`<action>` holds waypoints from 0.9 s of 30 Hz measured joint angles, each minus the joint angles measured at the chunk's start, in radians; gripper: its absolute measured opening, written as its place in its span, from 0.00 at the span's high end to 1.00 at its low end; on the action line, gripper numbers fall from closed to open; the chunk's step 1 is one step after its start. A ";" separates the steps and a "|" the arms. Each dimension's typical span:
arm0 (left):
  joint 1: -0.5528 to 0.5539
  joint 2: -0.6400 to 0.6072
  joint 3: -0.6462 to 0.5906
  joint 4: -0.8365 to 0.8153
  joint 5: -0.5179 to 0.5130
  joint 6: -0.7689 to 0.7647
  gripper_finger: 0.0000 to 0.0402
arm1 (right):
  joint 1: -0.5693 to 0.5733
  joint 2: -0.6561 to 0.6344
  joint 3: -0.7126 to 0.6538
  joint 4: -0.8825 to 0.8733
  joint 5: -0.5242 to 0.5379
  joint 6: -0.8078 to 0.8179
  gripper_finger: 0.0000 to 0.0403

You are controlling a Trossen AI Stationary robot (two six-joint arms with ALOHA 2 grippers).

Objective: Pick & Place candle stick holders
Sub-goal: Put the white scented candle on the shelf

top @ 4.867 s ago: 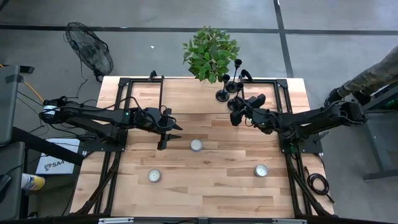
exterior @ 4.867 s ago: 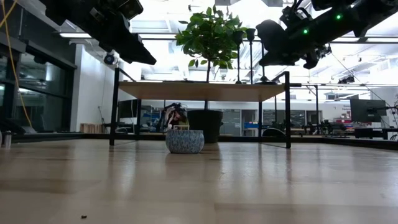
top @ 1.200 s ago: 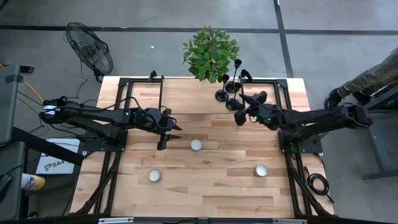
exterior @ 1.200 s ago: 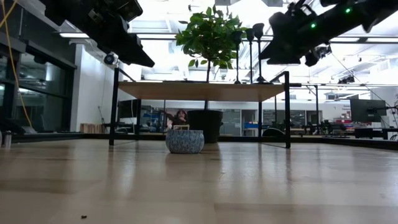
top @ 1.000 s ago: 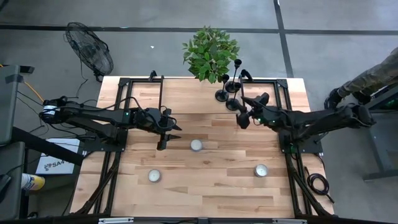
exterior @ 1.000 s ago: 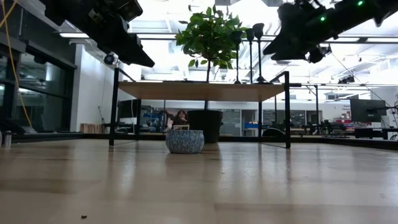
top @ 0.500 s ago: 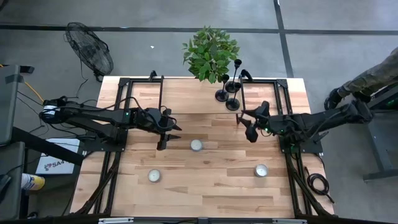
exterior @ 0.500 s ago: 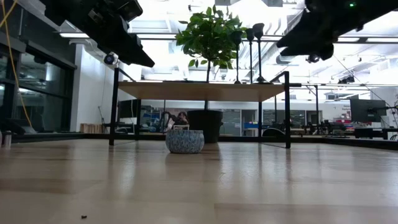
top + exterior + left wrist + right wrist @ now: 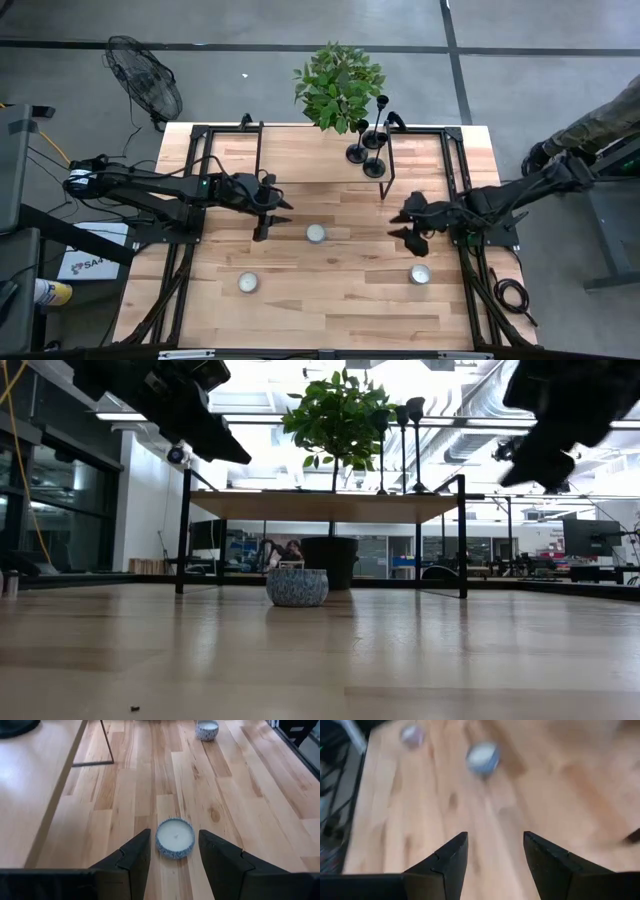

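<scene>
Three black candle stick holders (image 9: 357, 152) (image 9: 373, 140) (image 9: 375, 168) stand on their round bases at the table's far edge, beside a green plant (image 9: 338, 85). In the low view their thin stems (image 9: 416, 450) rise next to the plant. My right gripper (image 9: 401, 225) hovers open and empty over the table's right half, nearer than the holders. My left gripper (image 9: 283, 212) hangs open over the left half. In the left wrist view a white candle (image 9: 175, 836) shows between its fingers, lying lower on the table, untouched.
Three short white candles lie on the wood: one in the middle (image 9: 316, 233), one near left (image 9: 248, 283), one near right (image 9: 419, 273). Black frame posts (image 9: 388, 160) stand by the holders. A person's leg (image 9: 600, 120) shows beyond the right edge.
My right gripper has drawn back from the candle stick holders toward the table's near edge and slightly to the right, with nothing between its fingers. All three holders stay upright at the far edge. The left arm has kept still.
</scene>
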 joint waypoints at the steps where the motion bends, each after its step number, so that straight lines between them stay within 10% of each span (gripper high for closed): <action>1: 0.000 0.000 0.000 0.008 0.000 0.000 0.59 | 0.002 0.009 0.000 -0.009 -0.040 0.020 0.54; 27: 0.000 0.000 0.000 0.008 0.000 -0.027 0.59 | 0.066 0.341 0.000 0.069 -0.344 0.153 0.51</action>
